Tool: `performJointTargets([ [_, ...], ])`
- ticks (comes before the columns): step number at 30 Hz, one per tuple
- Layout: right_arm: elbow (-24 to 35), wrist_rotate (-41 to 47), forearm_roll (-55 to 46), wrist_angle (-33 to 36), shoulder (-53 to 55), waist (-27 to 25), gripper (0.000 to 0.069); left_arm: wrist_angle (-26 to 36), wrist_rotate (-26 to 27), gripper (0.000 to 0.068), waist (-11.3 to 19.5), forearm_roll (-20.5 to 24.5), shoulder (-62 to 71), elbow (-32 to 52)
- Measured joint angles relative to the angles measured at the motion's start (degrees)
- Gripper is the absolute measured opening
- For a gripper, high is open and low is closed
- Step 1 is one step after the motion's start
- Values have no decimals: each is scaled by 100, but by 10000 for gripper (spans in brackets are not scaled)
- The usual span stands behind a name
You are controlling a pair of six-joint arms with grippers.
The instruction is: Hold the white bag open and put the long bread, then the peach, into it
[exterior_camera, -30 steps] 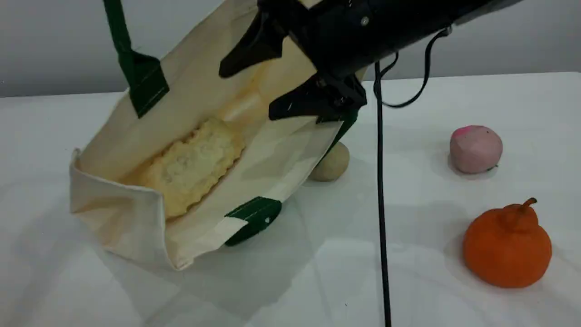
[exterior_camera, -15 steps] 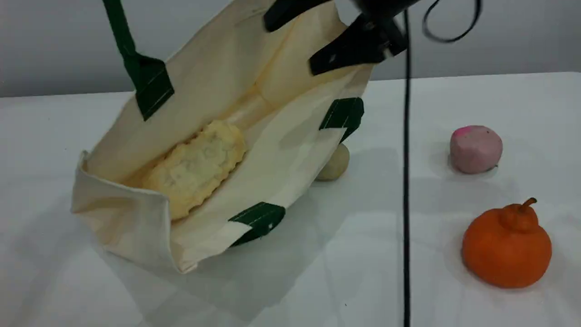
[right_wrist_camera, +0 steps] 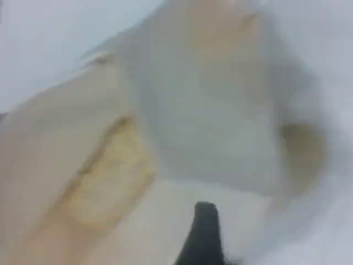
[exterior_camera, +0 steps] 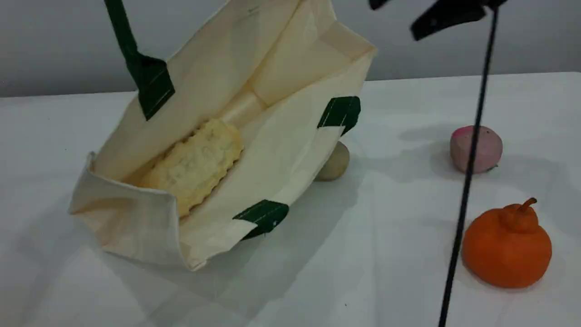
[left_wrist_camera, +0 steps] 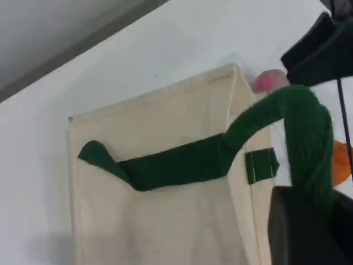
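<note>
With the strap (left_wrist_camera: 182,165) clamped in the shut left fingers (left_wrist_camera: 300,221) and the bread (exterior_camera: 193,165) lying in the bag (exterior_camera: 281,150), the peach (exterior_camera: 476,149), far right on the worktop (exterior_camera: 363,263), awaits the wide-open, empty right fingers (exterior_camera: 422,13); a slipped strap could collapse the mouth.

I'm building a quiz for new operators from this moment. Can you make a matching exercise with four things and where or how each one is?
Things:
1. long bread
2. peach
3. green strap handle
4. right pincer

Places or states:
A. on the table to the right of the bag, not yet picked up
B. open and empty, high above the table
C. lying inside the white bag, pale underside up
D. held up by the shut left pincer

Pairs: 1-C, 2-A, 3-D, 4-B
</note>
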Motion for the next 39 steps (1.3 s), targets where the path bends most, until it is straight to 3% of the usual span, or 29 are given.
performJointTargets([
  [13, 0, 907, -2877, -477, 73, -22, 586, 0, 5, 102, 0, -4, 0, 0],
  [39, 0, 1119, -3638, -997, 1205, -16, 585, 0, 0, 102, 0, -6, 0, 0],
])
